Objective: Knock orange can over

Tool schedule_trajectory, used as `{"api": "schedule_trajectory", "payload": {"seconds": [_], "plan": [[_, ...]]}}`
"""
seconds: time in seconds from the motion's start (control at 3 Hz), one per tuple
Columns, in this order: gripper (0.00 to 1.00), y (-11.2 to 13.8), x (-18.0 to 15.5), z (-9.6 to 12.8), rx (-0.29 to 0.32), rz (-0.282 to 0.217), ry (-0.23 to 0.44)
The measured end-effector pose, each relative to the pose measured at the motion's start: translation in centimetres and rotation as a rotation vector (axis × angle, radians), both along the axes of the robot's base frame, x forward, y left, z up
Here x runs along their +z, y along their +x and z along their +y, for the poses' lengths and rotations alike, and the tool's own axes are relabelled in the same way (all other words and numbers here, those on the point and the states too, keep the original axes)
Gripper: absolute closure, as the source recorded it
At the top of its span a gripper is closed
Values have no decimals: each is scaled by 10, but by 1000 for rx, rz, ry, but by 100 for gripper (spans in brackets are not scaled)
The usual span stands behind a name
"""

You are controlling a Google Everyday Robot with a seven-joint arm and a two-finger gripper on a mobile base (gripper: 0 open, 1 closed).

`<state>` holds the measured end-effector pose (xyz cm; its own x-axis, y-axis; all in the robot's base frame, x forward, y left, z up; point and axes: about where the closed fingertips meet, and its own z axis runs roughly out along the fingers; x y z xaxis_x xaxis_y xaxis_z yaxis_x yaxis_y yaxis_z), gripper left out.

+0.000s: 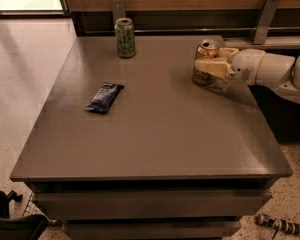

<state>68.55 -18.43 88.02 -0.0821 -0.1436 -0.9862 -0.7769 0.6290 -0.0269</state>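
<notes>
The orange can [205, 75] stands on the brown table [160, 134] near its far right edge, copper-coloured with a silver top. My gripper [209, 59] reaches in from the right on a white arm [270, 69]. It is closing, and its cream fingers [212, 67] straddle the can. One finger crosses the can's front and the other lies behind its upper right. The can looks upright or only slightly tilted.
A green-and-white patterned can [125, 38] stands at the table's far edge, left of centre. A dark snack packet [105, 97] lies flat on the left half. A wooden wall with metal brackets [264, 19] runs behind the table. Floor lies to the left.
</notes>
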Motion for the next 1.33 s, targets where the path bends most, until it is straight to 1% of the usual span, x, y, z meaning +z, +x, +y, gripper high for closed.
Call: {"api": "schedule_trajectory", "payload": {"seconds": [0.33,0.67,1.0,1.33], "plan": [[88,0,0,2,4,0,1],[100,1,0,5,8,1,1],[100,0,10,6,21,24,-56],[100,-3,38,14,62,94,-231]]}}
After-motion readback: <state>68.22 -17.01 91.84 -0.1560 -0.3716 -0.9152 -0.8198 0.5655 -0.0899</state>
